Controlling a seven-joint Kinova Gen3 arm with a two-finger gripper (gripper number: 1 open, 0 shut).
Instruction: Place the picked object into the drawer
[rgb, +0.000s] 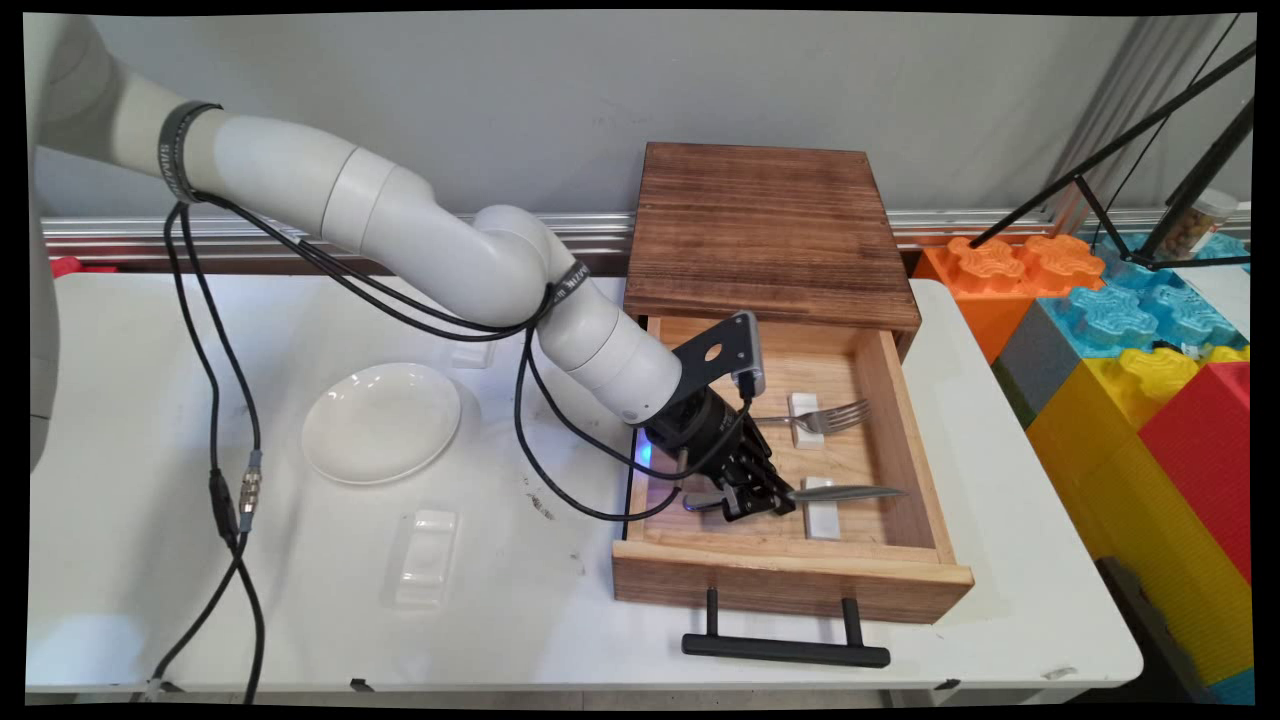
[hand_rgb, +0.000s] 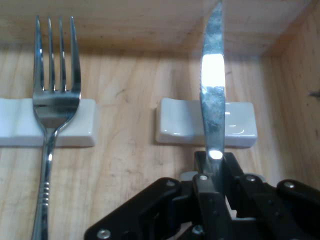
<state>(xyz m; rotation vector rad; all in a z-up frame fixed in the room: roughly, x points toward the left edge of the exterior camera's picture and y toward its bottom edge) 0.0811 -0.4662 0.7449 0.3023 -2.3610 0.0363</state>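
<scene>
Gripping a knife (rgb: 850, 492) by its handle, the claw (rgb: 760, 497) sits inside the open wooden drawer (rgb: 790, 580), fingers closed on it. Blade extends ahead of the claw across a white rest (hand_rgb: 240, 125) (contact unclear). Beside the claw lies a fork (hand_rgb: 52, 100) on a second rest (hand_rgb: 85, 127). Behind the claw, outside the drawer: a white plate (rgb: 380, 422)
</scene>
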